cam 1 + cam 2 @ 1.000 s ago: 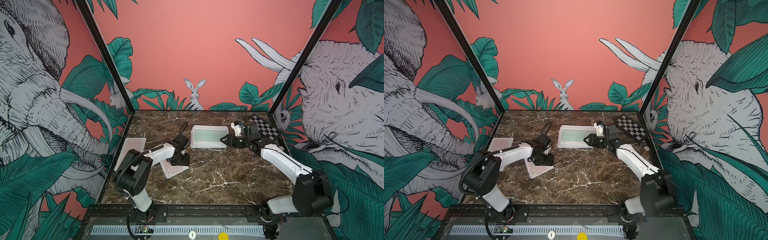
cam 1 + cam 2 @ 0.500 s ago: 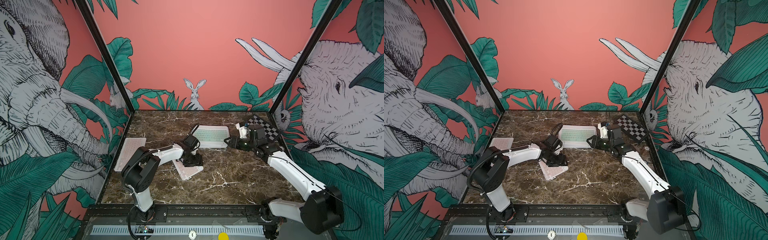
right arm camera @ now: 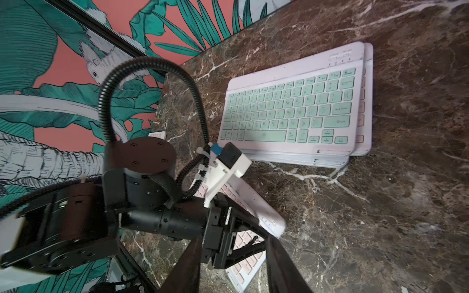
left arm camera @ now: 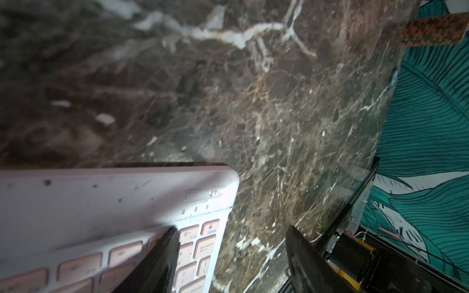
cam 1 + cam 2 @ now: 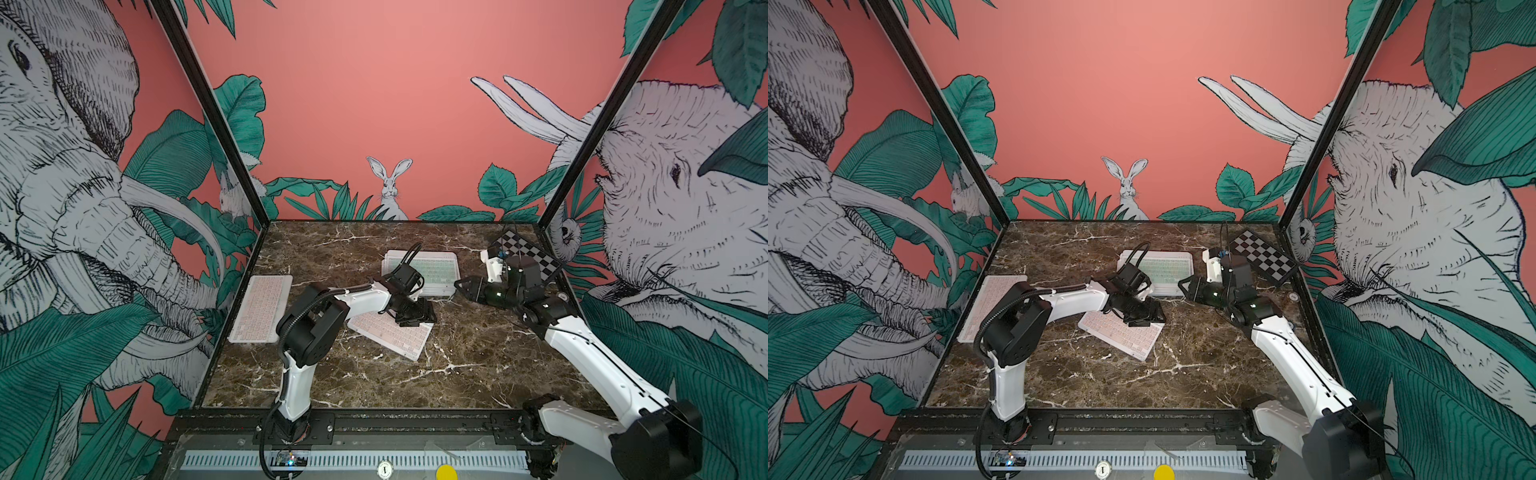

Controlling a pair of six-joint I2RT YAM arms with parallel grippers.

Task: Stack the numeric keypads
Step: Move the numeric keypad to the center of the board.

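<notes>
A stack of numeric keypads with a mint-keyed one [image 5: 432, 272] [image 5: 1165, 270] [image 3: 291, 111] on top lies at the back middle; a pink-keyed one [image 3: 365, 101] sticks out beneath it. Another pink keypad [image 5: 386, 334] [image 5: 1121, 332] [image 4: 106, 203] lies askew on the table in front of the stack. My left gripper [image 5: 428, 318] [image 5: 1154, 318] [image 4: 232, 229] is open over its corner, one finger [image 4: 162, 253] on the keys, the other off its side. My right gripper [image 5: 459, 286] [image 5: 1183, 286] [image 3: 236, 263] is open and empty beside the stack's right edge.
A further pink keypad [image 5: 262, 309] [image 5: 990, 305] lies along the left wall. A black-and-white checkered board [image 5: 525, 253] [image 5: 1262, 257] sits in the back right corner behind my right wrist. Walls close the table on three sides.
My left gripper has slid to the right toward the stack, and the askew pink keypad has moved with it. My right gripper shifted slightly right; the stack stayed put.
</notes>
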